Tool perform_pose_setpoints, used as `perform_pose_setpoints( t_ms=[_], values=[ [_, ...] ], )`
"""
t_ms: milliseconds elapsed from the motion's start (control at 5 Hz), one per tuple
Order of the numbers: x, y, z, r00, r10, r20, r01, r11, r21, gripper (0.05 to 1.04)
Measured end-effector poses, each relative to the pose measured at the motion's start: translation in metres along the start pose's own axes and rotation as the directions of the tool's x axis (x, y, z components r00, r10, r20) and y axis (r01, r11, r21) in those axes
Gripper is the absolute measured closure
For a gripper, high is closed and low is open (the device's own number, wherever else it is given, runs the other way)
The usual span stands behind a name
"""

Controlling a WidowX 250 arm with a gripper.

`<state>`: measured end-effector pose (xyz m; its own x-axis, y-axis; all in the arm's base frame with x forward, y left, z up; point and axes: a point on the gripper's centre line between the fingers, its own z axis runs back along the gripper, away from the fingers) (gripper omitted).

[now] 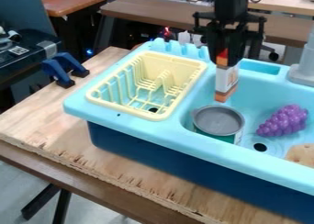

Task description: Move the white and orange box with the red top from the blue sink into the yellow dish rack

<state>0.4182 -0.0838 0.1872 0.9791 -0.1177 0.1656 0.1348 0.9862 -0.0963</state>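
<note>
I have my gripper (229,61) closed on a slim, upright box (227,79), white with orange ends, hanging over the blue basin (265,89) near its left edge. Lowered carelessly, its bottom could clip the rim of the round, grey-topped can (219,122) close by and twist loose; smooth sides might slip too. Knobbly, glossy purple grapes (284,121); ribbed yellow plastic rack (126,109).

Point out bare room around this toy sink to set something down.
The wooden board is bare between the blue clamp and the sink, and along the sink's front. The basin is crowded: can, purple grapes, tan piece, with the hand and its orange-and-white box near the can.
</note>
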Motion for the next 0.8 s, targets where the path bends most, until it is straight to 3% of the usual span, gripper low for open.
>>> perform_pose_setpoints(
  t_ms=[400, 800],
  values=[
    [-0.018, 0.007, 0.037, 0.999, 0.030, 0.034, -0.030, 1.000, -0.001, 0.707],
    [-0.046, 0.021, 0.055, 0.995, 0.095, 0.037, -0.095, 0.996, -0.002, 0.708]
  ],
)
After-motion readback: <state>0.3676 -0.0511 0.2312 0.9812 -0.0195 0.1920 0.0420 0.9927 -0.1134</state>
